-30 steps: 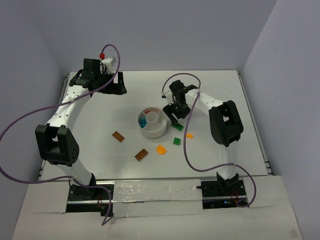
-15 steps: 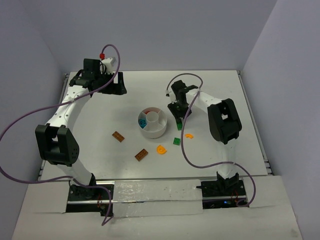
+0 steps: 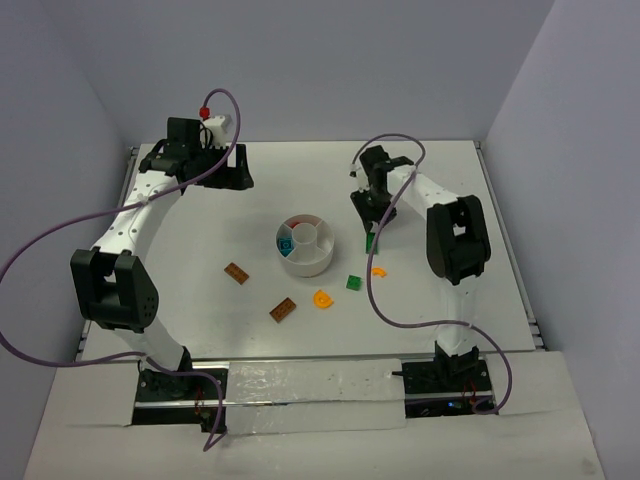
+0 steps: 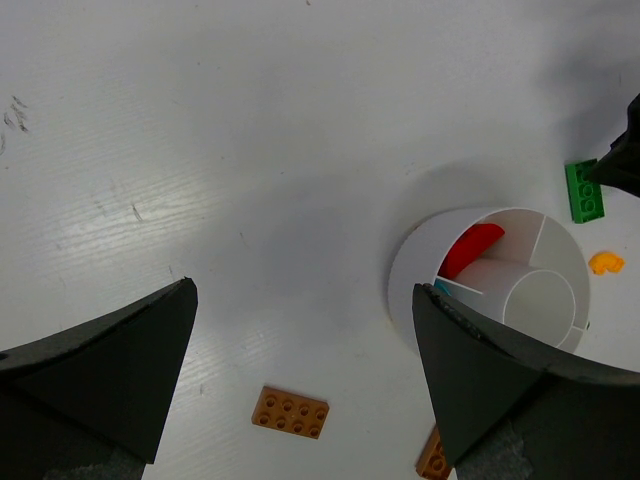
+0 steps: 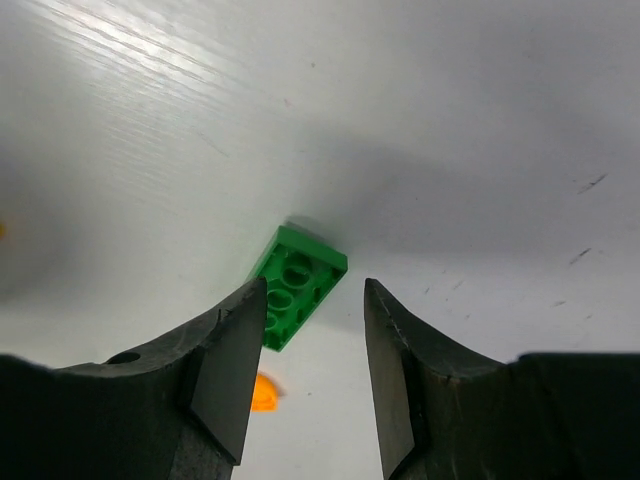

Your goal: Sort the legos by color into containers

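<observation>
While the right end effector [image 5: 312,286] stands parted (unclamped), the green lego [image 5: 297,290] lies flat just beyond its fingertips.

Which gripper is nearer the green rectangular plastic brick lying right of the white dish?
Right. The right gripper hangs over the green rectangular brick, open jaws straddling it; the left gripper is far off, beyond the round white dish.

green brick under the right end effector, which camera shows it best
Right wrist: the green brick sits large and centred, studs clear, between the open fingers of the right end effector. Left wrist shows it small at the right edge, partly hidden. Top external shows only a green sliver by the end effector.
</observation>
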Controlling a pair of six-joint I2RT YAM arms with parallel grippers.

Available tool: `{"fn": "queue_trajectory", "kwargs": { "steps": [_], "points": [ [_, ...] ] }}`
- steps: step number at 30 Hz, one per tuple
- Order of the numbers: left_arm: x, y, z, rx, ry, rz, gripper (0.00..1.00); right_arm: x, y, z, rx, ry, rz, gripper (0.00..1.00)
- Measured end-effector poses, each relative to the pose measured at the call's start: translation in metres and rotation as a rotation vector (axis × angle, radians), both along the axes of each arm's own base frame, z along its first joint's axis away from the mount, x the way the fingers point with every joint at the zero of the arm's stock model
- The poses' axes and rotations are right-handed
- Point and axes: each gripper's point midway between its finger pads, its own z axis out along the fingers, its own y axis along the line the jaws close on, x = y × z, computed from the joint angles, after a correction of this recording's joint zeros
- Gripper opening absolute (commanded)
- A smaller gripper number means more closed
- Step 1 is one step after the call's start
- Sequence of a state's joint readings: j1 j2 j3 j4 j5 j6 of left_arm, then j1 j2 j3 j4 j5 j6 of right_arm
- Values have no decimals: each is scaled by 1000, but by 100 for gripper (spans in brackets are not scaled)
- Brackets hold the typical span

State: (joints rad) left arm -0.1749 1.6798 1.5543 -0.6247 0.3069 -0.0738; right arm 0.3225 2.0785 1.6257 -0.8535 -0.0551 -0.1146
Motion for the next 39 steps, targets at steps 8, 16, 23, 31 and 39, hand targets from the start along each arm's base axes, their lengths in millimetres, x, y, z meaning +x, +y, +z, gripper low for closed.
{"fn": "queue_trajectory", "kwargs": {
  "steps": [8, 16, 23, 31, 39],
  "points": [
    [0, 0, 0, 0, 0, 0, 99, 18, 14, 28, 52, -21, -24, 56],
    [0, 1, 0, 3, -1, 4, 99, -4, 7, -11, 7, 145, -82, 57],
    [1, 1, 0, 5, -1, 6, 99, -24, 0, -24, -15, 238, -152, 51],
    [1, 1, -3, 6, 5, 6, 99, -23, -2, -25, -17, 246, -176, 53],
    [0, 2, -6, 9, 10, 3, 99, -36, -4, -25, -18, 285, -165, 69]
  ]
}}
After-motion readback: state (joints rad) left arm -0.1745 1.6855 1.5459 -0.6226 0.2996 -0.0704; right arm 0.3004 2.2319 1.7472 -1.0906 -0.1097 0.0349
